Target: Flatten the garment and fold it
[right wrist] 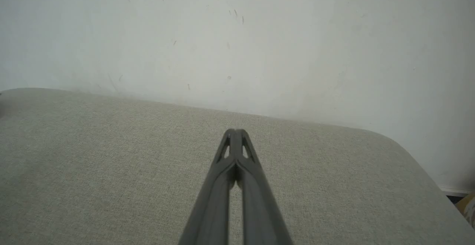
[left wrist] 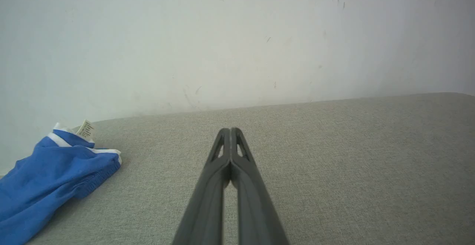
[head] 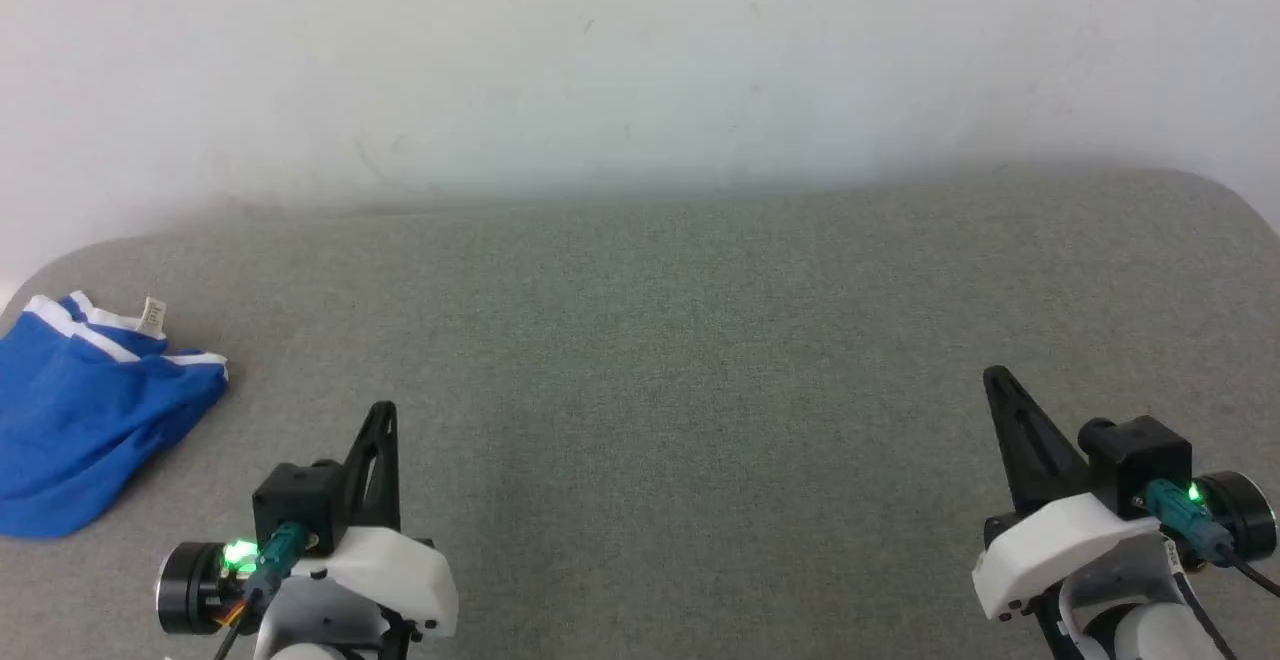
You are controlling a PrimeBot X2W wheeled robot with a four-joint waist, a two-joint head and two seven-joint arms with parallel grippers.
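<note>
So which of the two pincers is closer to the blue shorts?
The left pincer; the shorts lie crumpled off to its left, while the right pincer sits far across.

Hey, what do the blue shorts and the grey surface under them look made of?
Blue shorts: soft, matte fabric, probably a knit; it lies in limp folds with a ribbed edge. Grey surface: matte woven cloth, likely upholstery; a fine speckled weave shows up close.

The garment (head: 90, 420) lies on the table (head: 640, 340), at its left edge. Left gripper (head: 385, 408) and right gripper (head: 993, 373) hang over the table's near side, well apart.
</note>
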